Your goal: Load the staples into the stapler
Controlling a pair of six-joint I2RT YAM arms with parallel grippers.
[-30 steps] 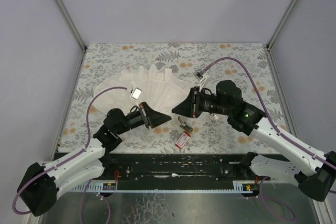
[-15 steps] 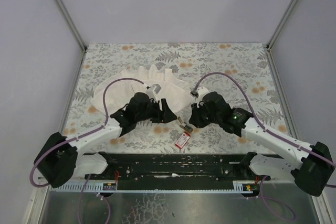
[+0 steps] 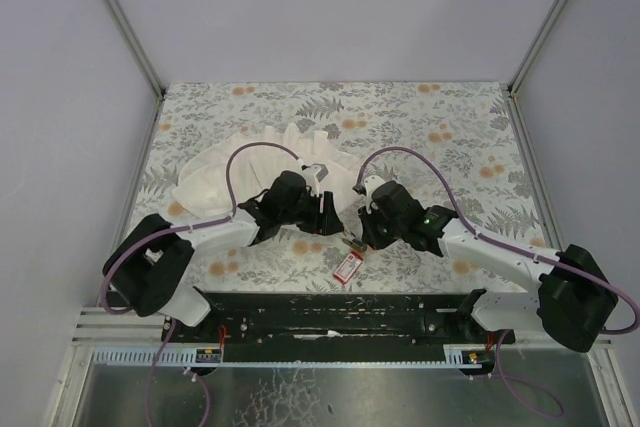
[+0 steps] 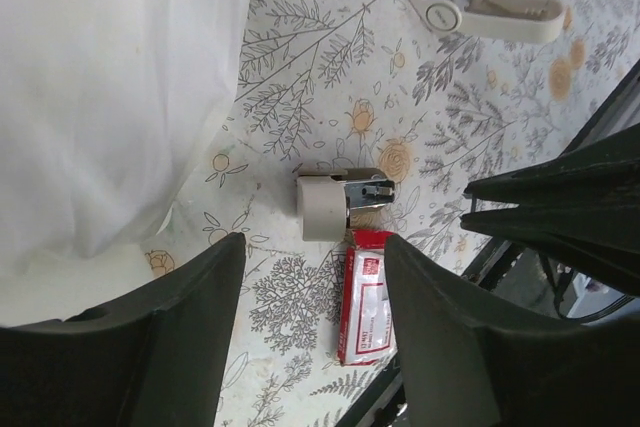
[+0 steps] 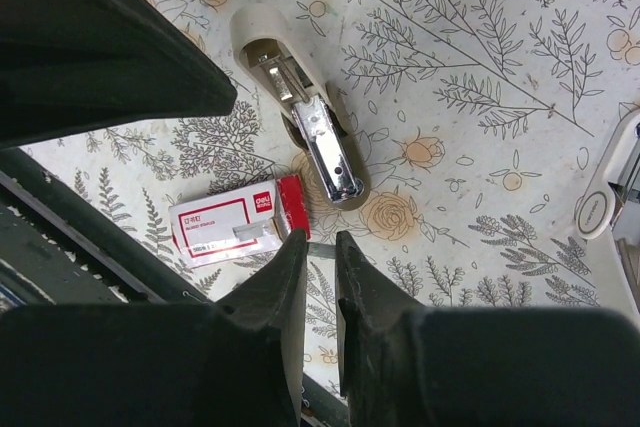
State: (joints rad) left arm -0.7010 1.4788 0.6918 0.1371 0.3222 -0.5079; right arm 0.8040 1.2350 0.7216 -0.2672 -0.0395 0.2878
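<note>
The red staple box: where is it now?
Top view: the red staple box lies at the near edge of the table, about centre, close beside the stapler.

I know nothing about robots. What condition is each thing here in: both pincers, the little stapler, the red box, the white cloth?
left pincer: open, holding nothing, pointed at the stapler.
right pincer: shut, holding nothing.
stapler: lying on the table, not gripped, its metal channel showing.
red box: lying flat beside the stapler, looks shut, no staples showing.
white cloth: lying bunched on the table.
</note>
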